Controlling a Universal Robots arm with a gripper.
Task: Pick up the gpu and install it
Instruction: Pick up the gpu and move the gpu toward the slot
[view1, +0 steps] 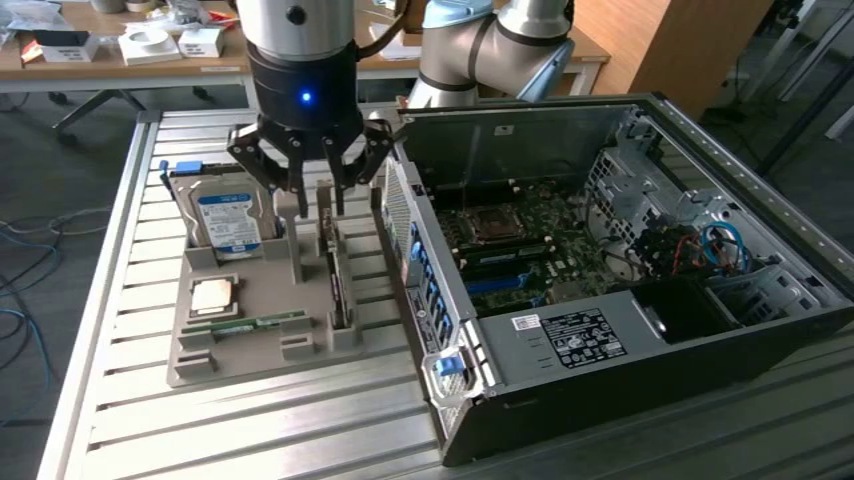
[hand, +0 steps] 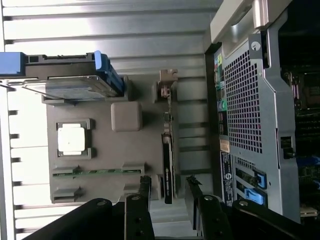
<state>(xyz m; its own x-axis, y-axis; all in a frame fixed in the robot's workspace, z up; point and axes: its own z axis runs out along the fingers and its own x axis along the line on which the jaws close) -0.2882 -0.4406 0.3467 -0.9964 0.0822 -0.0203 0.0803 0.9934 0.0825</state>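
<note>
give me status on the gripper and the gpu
Gripper open above thin dark gpu card. Card upright on edge in grey tray, not yet gripped. Blue-labelled silver hard drive stands apart, clear.

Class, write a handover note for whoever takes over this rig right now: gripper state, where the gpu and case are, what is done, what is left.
Gripper: open, holding nothing, poised over the grey holder, fingers straddling the line of the gpu.
Gpu: on edge in its holder slot, on the side nearest the case; the hard drive stands at the holder's other side.
Done: gripper lined up over the gpu.
Left: the gpu is not yet gripped, lifted or installed in the open case.
</note>
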